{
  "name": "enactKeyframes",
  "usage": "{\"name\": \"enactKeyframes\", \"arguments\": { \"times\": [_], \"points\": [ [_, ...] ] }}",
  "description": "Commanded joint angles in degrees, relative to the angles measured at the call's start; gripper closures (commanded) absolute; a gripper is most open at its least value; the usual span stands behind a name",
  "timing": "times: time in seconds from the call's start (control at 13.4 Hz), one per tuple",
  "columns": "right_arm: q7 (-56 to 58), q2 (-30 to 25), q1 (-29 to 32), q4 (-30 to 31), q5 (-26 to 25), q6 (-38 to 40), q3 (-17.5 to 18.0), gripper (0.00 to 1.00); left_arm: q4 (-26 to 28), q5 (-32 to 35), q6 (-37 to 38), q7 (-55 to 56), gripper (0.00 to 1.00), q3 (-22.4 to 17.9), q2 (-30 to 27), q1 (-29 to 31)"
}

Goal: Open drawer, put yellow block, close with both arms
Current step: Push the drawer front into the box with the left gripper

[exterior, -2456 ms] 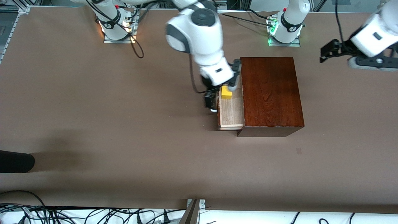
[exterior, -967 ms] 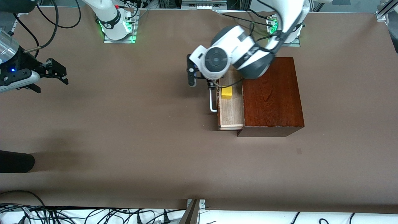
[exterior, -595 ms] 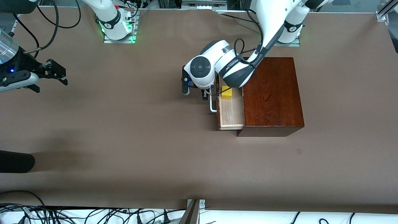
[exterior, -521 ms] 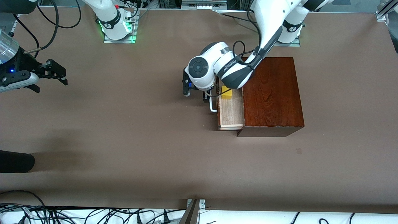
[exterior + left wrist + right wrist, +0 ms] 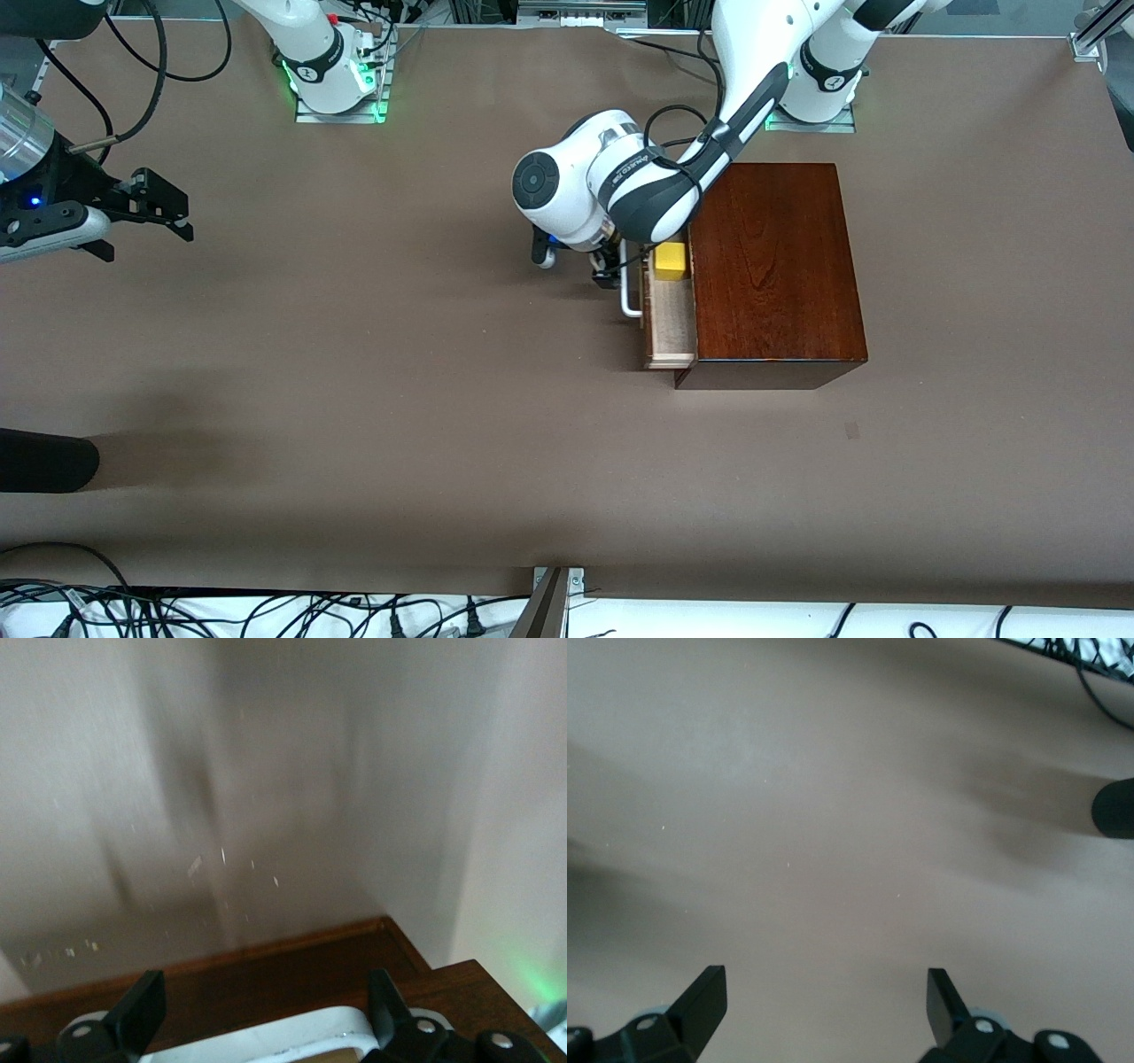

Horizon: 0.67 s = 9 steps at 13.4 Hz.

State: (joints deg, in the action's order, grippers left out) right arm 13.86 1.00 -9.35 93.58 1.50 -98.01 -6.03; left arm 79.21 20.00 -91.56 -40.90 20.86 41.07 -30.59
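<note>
While the left arm's black two-finger gripper [image 5: 257,1014], fingers spread wide, straddled the white U-shaped bar handle [image 5: 630,294], the pale light-wood drawer [image 5: 670,330] stood partly out of the glossy dark wooden box [image 5: 771,266], its long axis along the box front. Just past the handle, the smooth yellow cube [image 5: 671,260] sat inside. The right gripper [image 5: 168,215] waited spread wide over the matte brown table [image 5: 354,399].

– Where's the yellow block [image 5: 671,260]?
– Inside the drawer [image 5: 668,312], a small bright cube sitting on the pale tray right by the dark wooden box [image 5: 769,270].
– And the drawer?
– Partly pulled out from that box, white handle [image 5: 628,294] facing outward.
</note>
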Motion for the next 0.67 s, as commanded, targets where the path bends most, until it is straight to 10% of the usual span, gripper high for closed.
{"name": "enactKeyframes", "arguments": {
  "times": [0.0,0.6],
  "points": [
    [-0.8,0.4,-0.1,-1.6,-0.1,2.5,0.2,0.00,-0.6,3.5,4.5,-0.9,0.00,-2.1,-2.7,1.2],
    [-0.7,0.9,0.0,-2.0,-0.4,2.5,0.1,0.00,0.3,3.7,8.6,-1.3,0.00,-2.2,-2.2,5.0]
  ]
}}
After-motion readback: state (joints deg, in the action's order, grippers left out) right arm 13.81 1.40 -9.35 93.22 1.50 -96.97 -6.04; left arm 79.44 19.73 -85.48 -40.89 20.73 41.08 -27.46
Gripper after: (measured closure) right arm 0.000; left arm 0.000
